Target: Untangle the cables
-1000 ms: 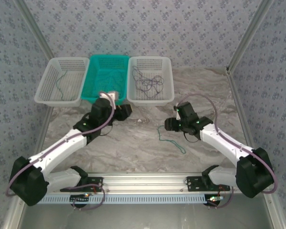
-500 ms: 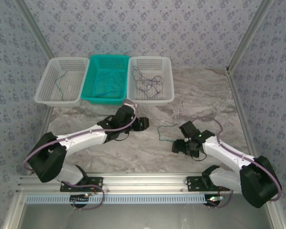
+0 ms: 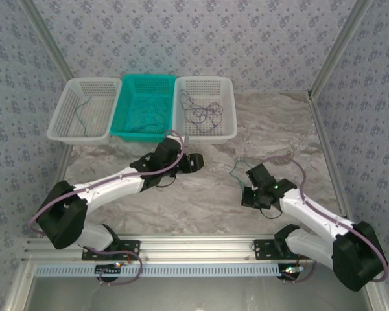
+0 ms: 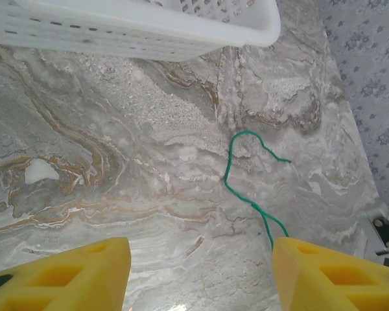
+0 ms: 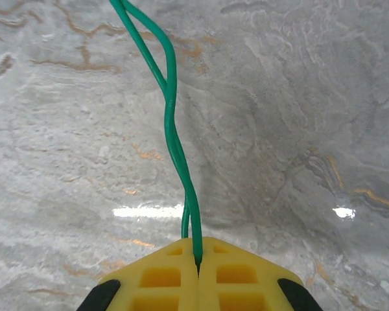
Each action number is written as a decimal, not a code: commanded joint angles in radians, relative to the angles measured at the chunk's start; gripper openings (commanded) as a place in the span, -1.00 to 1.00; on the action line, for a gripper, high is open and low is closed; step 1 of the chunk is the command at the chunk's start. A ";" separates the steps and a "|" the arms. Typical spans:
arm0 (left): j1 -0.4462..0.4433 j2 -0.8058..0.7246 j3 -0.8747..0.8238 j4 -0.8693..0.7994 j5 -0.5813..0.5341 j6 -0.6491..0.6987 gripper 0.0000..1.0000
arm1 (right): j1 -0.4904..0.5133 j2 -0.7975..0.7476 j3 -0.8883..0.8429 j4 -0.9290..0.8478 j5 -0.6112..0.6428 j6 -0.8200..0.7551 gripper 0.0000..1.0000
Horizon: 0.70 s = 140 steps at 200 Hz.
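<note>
The left arm (image 3: 110,184) was stretched from the lower left of the top view toward the centre, low over the worktop (image 3: 201,210). The left fingers (image 4: 65,275) were spread wide, with bare marble between them. The right arm (image 3: 311,210) was bent in from the lower right. The right fingers (image 5: 162,275) were pressed shut on the green cable (image 5: 174,142), which was pinched at their seam as a doubled strand and led away toward the top of the right wrist view. In the left wrist view the same cable was seen in a hooked loop near the right-hand finger, below the rim of the right white basket (image 4: 181,32).

Three baskets were ranged along the upper edge of the worktop. A thin wire (image 3: 81,110) was held in the left white basket (image 3: 59,123). The teal basket (image 3: 126,110) was set in the middle, and a dark tangle of cables (image 3: 201,111) was held in the right one. Open marble was seen between the arms and down to the rail (image 3: 194,246) at the near edge.
</note>
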 commanded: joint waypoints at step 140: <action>0.032 0.135 0.253 0.305 0.258 -0.222 0.85 | 0.066 -0.337 0.094 0.411 -0.069 -0.174 -1.00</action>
